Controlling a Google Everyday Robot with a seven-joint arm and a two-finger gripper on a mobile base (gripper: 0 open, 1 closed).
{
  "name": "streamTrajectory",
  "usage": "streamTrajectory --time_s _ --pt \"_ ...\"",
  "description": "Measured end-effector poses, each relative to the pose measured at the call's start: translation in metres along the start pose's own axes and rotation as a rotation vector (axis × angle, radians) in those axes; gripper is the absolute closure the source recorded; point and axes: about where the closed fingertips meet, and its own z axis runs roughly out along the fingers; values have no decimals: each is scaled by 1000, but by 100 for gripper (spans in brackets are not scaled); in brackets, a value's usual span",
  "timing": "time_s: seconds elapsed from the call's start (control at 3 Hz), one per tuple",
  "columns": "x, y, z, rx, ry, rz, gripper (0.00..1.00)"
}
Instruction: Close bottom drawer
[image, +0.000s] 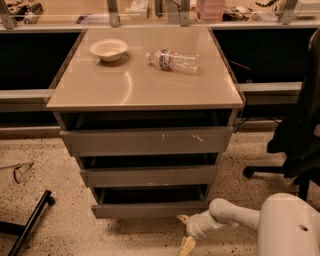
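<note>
Low at the cabinet's (145, 90) foot, the bottom drawer (150, 209) sticks out a little with a dark gap above its front, so not shut yet. Gripper (185, 232) sits just below-right of that front, jaws spread, holding nothing; likely placed to push. Cabinet top: bowl (108, 49), bottle (173, 60) lying flat. Speckled floor (50, 165); office chair (300, 135) right of cabinet.

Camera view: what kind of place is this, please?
Probably a lab or office workroom. A grey drawer cabinet stands on a speckled floor, a black office chair is beside it, and a cluttered bench runs behind. The robot's gripper sits low by the bottom drawer's front corner.
</note>
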Motion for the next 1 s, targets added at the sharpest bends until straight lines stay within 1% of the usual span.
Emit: streamTrajectory --time_s 0.33,0.67,1.0 --pt "-9 -21 13 -18 -10 -35 0" --pt "-23 -57 34 -53 -7 -70 0" --pt "-37 -84 48 -57 13 -110 0"
